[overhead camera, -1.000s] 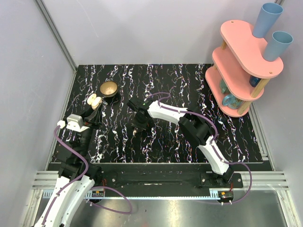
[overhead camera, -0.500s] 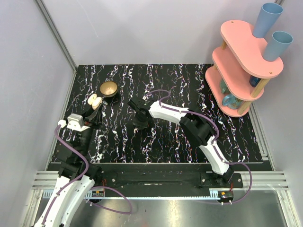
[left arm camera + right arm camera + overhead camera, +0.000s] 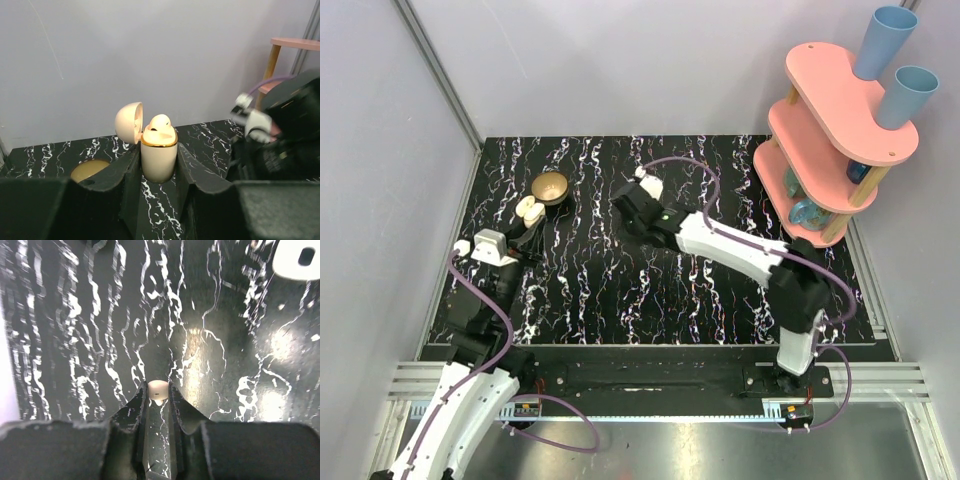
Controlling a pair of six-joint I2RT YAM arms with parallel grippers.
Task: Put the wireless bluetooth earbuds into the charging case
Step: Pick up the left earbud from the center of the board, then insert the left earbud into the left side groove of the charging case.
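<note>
Earbuds were split between the two arms. Nearest us, toward the left edge of the black, white-veined marble-pattern desk (image 3: 620,300), the left gripper (image 3: 159,170) had its fingers clamped on the sides of the small cream rounded plastic charging case (image 3: 159,156). It held the case upright, with the hinged lid (image 3: 129,122) swung open to one side. One tiny cream plastic earbud (image 3: 160,125) sat in the case's mouth and rose above the gold rim. We could not tell whether it was fully home.

Farther in, about mid-desk and apart from the case on its right, the right gripper (image 3: 158,396) had its fingertips closed on the second earbud (image 3: 158,388). Only a rounded end showed between them, so we could not read which way its stem pointed.

Just beyond the case lay a round brass-coloured metal bowl (image 3: 551,187). A pink tiered wooden shelf (image 3: 835,140) carrying blue plastic cups (image 3: 883,40) stood at the far right corner.

We judged the risks as follows:
- The pinch on so small and smooth a bud was slight, so it could twist or pop out in transit.
- A stem misaligned with the free socket would jam on the rim.
- Pressing down might tip the case in its grip or knock out the bud already in it.
- The open lid and the left fingers crowded the approach, so the grippers could collide.
</note>
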